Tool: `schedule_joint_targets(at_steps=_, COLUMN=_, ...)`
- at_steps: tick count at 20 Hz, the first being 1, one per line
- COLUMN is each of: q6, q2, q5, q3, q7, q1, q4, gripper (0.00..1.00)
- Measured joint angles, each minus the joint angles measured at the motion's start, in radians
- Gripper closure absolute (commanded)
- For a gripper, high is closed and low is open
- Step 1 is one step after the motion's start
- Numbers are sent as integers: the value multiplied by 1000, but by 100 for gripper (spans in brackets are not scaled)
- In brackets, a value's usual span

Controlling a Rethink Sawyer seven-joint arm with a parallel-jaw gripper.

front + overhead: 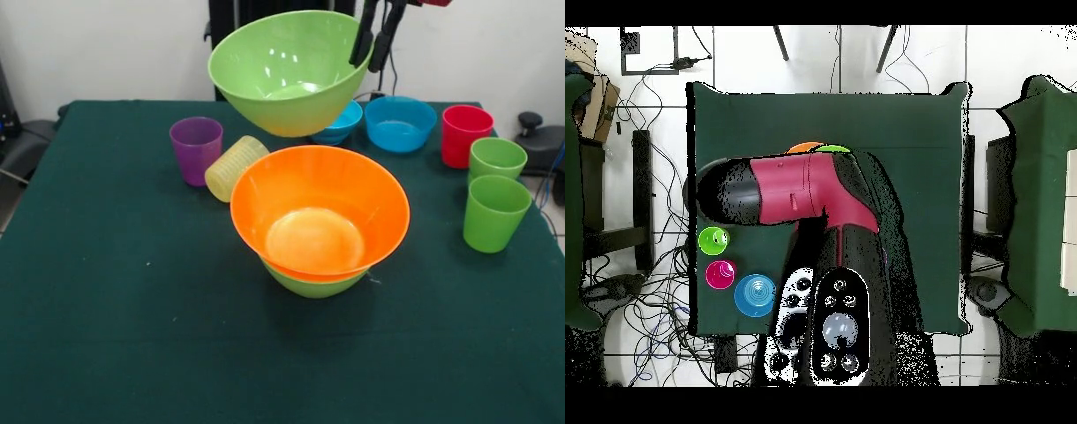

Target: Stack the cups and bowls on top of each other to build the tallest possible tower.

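My gripper [368,64] is shut on the rim of a lime green bowl [282,75] and holds it tilted in the air, above and behind the tower. The tower is a large orange bowl [318,212] nested in a second lime green bowl [313,283] at the table's middle. Two blue bowls [400,122] [342,125] sit at the back. A purple cup [196,150] stands at the left, with the ribbed yellow cup [234,168] on its side next to it. The red cup [465,135] and two green cups [497,159] [494,212] stand at the right.
The table [106,309] has a dark green cloth. In the overhead view the arm [805,190] hides most of the table; a green cup [713,240], the red cup [720,274] and a blue bowl [754,296] show beside it.
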Motion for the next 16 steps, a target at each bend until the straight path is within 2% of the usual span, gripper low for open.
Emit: schedule_joint_targets(at_steps=16, q6=83, q2=111, q5=13, q3=2, q7=0, q1=0, q4=-191, gripper=100)
